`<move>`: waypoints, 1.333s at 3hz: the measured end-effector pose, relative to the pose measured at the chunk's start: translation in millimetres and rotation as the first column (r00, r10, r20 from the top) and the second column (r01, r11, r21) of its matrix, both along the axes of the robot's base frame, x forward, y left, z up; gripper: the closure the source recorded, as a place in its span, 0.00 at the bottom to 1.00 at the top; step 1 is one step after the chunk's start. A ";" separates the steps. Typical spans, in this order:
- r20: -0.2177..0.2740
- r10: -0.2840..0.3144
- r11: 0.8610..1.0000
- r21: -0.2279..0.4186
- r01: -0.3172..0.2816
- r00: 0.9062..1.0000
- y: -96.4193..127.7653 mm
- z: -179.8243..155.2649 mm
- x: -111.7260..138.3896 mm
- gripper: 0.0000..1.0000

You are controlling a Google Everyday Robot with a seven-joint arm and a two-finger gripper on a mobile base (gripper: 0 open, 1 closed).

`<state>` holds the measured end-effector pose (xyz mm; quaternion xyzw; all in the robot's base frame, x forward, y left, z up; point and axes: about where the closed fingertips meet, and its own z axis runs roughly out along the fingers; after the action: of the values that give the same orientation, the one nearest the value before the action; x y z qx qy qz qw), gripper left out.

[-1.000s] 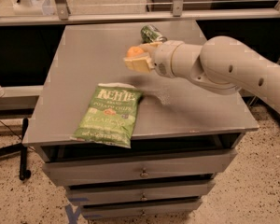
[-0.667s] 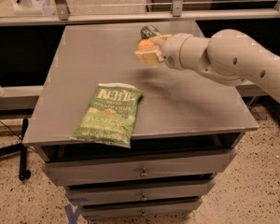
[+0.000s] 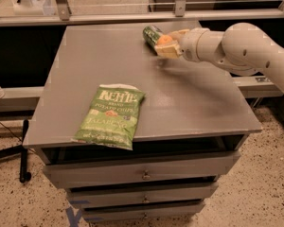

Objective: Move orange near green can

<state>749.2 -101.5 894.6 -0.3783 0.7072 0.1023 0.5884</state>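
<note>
The orange [image 3: 164, 40] is a small round orange fruit held between the pale fingers of my gripper [image 3: 167, 43], just above the far part of the grey table [image 3: 132, 70]. The green can [image 3: 153, 34] lies on its side at the far edge of the table, right beside the orange on its left, partly hidden by my gripper. My white arm [image 3: 236, 48] reaches in from the right.
A flat green Kettle chip bag [image 3: 111, 116] lies near the table's front left edge. Drawers [image 3: 142, 174] sit below the tabletop. A metal rail and posts [image 3: 132, 17] run behind the table.
My gripper has carried the orange away from the table's middle toward the far edge, ending right next to the green can.
</note>
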 end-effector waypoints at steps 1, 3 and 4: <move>-0.011 -0.018 1.000 -0.016 0.017 1.000 -19.5 -11.2 9.3 1.00; -0.078 -0.003 1.000 0.010 0.003 0.997 -26.4 -32.1 14.4 0.75; -0.101 0.011 1.000 0.025 -0.009 0.995 -23.5 -38.7 16.9 0.52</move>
<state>766.1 -125.0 855.9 -0.3689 0.7328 0.1331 0.5561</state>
